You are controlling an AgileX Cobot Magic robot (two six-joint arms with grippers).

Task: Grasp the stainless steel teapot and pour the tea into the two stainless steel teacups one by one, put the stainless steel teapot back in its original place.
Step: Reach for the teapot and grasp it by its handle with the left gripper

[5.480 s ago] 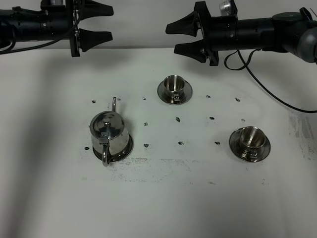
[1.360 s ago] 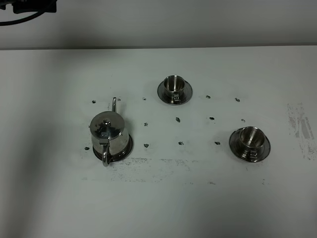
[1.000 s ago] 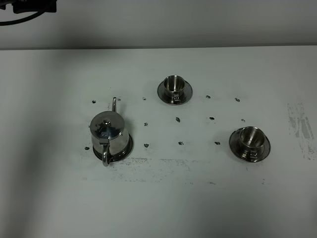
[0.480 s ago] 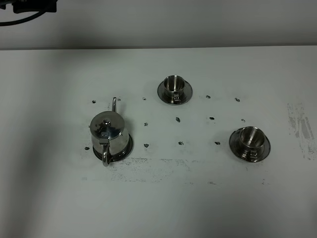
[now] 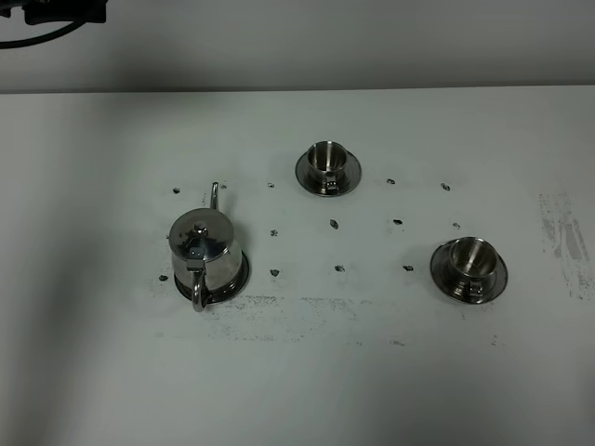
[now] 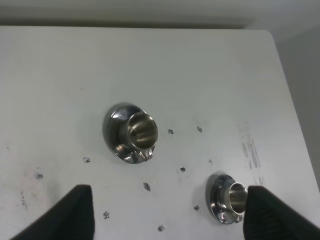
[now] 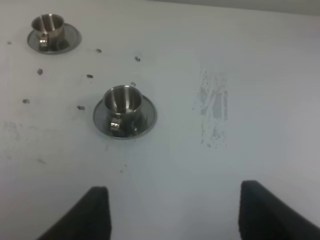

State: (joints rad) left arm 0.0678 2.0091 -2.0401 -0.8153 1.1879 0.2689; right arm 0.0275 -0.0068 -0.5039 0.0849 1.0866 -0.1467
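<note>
Stainless steel teapot [image 5: 202,246] sits on its round tray [image 5: 244,275] while left gripper [image 6: 169,190] and right gripper [image 7: 174,188] gape empty

The left gripper [image 6: 167,215] has two matte black fingers [image 6: 75,212] with broad, blunt tips and no visible markings. The right gripper [image 7: 175,212] has like black fingertips [image 7: 92,212], soft-edged in blur. Beyond the desk's far left corner is a black arm segment [image 5: 65,11] with a thin black cable [image 5: 33,39] curving from it
</note>
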